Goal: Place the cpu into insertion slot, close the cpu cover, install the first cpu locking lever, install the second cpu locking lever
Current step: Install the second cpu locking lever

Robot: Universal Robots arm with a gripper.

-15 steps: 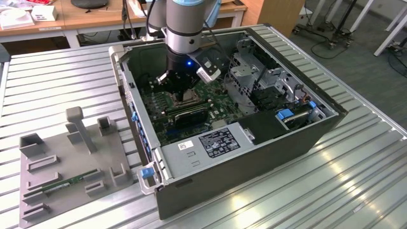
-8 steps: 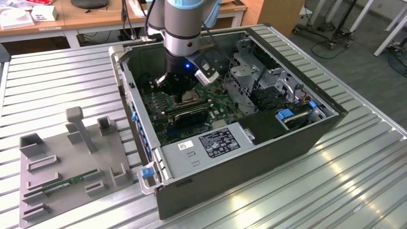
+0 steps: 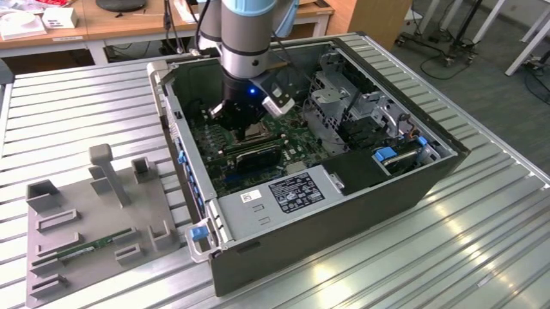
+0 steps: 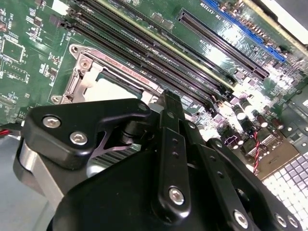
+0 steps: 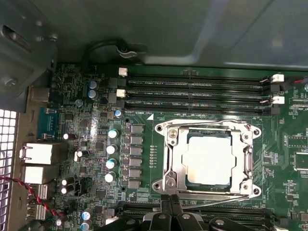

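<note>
The cpu (image 5: 208, 159), a pale square chip, lies in the insertion slot (image 5: 168, 185) on the green board. The silvery cpu cover (image 5: 175, 154) lies flat around it, with the chip showing through its cut-out. Thin wire levers run along two edges of the socket, one of them (image 5: 207, 121) on the side away from the gripper. My gripper (image 5: 170, 203) is shut with nothing in it, its tips right at the socket's edge by the other lever. The second wrist view shows the gripper (image 4: 169, 102) just in front of the cover (image 4: 81, 72) and the cpu (image 4: 115, 85). In the exterior view the gripper (image 3: 243, 122) reaches down into the case onto the socket (image 3: 256, 134).
The open computer case (image 3: 344, 212) stands on a slatted metal table (image 3: 481, 257). Long black memory slots (image 5: 192, 89) flank the socket. A metal drive cage (image 3: 344, 103) rises at the exterior view's right. A grey fixture tray (image 3: 86, 225) sits at the exterior view's left.
</note>
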